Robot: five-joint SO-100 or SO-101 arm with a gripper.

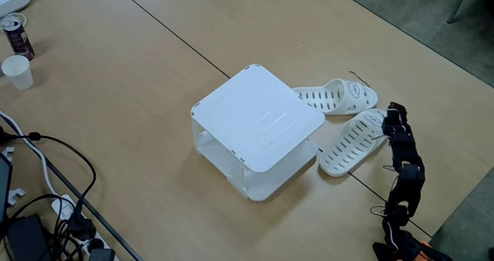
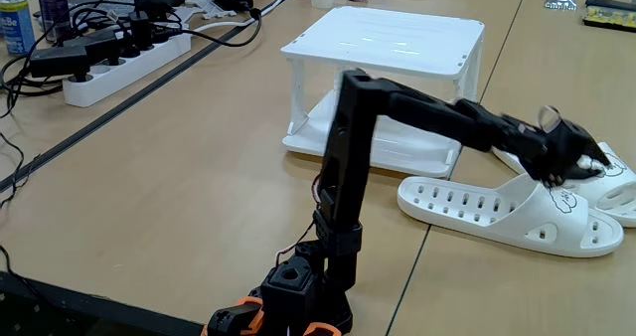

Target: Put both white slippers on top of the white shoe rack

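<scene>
The fingers of the black gripper [image 2: 586,157] hang just above the strap of the nearer white slipper [image 2: 497,209], at the far right of a fixed view taken from behind the arm. Whether the fingers are spread or pressed together cannot be told; they are dark and blurred against each other. The arm reaches to them from its base at the bottom of that view, upright first, then stretched out low and to the right.

Directly below the fingers, the nearer slipper lies flat on the wooden table [image 2: 199,207], sole down, its slotted heel end pointing left, away from the fingers, and a small dark drawing on its strap. Just beyond the fingers lies the second white slipper [image 1: 336,97], beside the first.

In the other fixed view, looking down, the gripper [image 1: 394,116] sits over the strap end of the nearer slipper [image 1: 351,144].

Left of the fingers and farther back stands the white shoe rack [image 2: 388,53], its flat top bare, its corner close to both slippers.

Far beyond, a power strip [image 2: 124,63] with tangled cables, a paper cup [image 1: 17,71] and a can [image 1: 15,34] sit on the table.
</scene>
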